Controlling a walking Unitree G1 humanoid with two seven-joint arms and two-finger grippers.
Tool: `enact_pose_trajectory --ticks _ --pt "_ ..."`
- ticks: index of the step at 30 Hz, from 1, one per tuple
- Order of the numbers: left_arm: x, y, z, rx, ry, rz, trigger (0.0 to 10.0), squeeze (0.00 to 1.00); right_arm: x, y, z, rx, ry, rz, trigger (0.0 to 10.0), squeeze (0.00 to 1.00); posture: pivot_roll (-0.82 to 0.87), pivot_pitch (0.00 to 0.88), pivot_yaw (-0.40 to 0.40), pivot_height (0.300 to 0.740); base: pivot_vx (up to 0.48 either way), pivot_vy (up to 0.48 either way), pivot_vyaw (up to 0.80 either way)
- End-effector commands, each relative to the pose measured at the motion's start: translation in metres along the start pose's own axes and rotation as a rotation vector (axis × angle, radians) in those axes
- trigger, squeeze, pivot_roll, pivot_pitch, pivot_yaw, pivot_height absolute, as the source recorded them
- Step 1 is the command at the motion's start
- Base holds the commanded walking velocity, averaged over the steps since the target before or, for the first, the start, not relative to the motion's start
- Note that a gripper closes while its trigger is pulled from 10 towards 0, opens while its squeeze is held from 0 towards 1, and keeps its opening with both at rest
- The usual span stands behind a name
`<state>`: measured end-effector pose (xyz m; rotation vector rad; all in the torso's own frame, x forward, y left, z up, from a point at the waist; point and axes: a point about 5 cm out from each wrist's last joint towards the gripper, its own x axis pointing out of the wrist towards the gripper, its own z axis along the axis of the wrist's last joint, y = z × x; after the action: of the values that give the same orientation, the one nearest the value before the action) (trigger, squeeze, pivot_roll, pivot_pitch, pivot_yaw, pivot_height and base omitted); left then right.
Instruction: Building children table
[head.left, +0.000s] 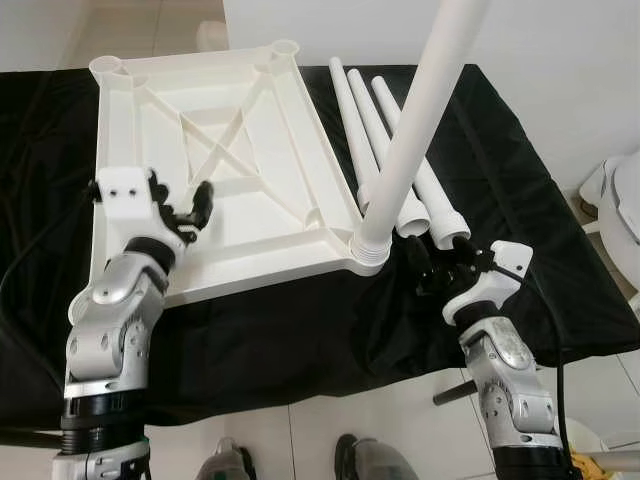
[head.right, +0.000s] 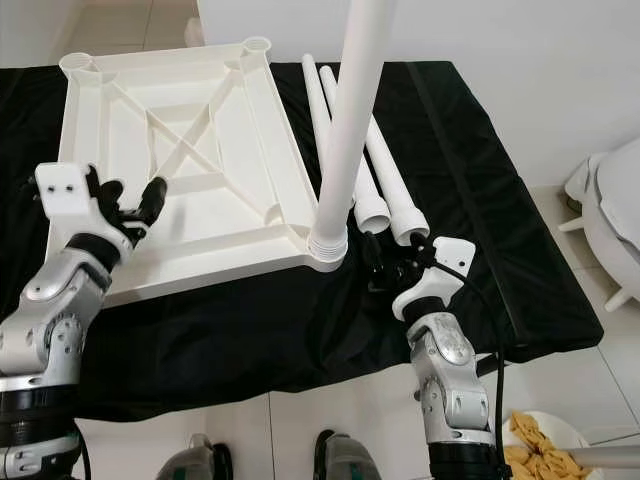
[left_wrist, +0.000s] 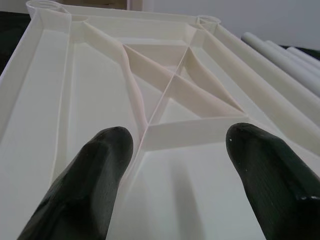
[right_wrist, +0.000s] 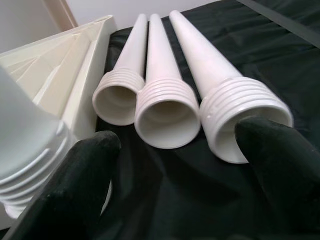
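The white table top lies upside down on the black-covered table, ribs facing up. One white leg stands upright, screwed into its near right corner socket. Three loose legs lie side by side just right of the top, and their threaded open ends face my right gripper. My left gripper hovers open over the near left part of the top, above the crossed ribs. Beside the upright leg's base, my right gripper is open, close in front of the loose legs' ends, holding nothing.
The black cloth hangs over the table's near edge. A white fixture stands on the tiled floor to the right. A white bucket with a yellow cloth in it sits low at the right. My feet are at the table's front.
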<state>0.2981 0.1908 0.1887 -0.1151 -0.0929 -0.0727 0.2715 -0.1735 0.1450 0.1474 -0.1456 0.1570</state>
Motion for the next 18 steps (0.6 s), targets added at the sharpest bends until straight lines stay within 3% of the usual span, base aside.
enact_pose_trajectory --ticks 1,5,13,18 --pt "-0.006 -0.004 -0.004 0.036 -0.005 0.000 10.0 0.00 -0.006 0.000 0.004 -0.020 -0.031 0.025 10.0 0.00 -0.04 0.116 0.006 0.740 0.000 0.000 0.00" --pt "-0.005 -0.010 -0.005 0.057 -0.031 -0.036 10.0 0.00 -0.011 0.006 0.012 -0.108 -0.109 0.064 10.0 0.00 -0.03 0.100 0.012 0.740 0.000 0.000 0.00" --pt "-0.015 -0.007 -0.009 0.155 -0.075 -0.005 10.0 0.00 -0.019 0.019 0.013 -0.094 -0.171 0.101 10.0 0.00 -0.04 0.094 0.059 0.740 0.000 0.000 0.00" --pt "-0.031 -0.022 -0.029 0.177 -0.039 -0.092 10.0 0.00 -0.025 0.022 0.000 -0.095 -0.128 0.121 10.0 0.00 -0.04 0.091 0.058 0.740 0.000 0.000 0.00"
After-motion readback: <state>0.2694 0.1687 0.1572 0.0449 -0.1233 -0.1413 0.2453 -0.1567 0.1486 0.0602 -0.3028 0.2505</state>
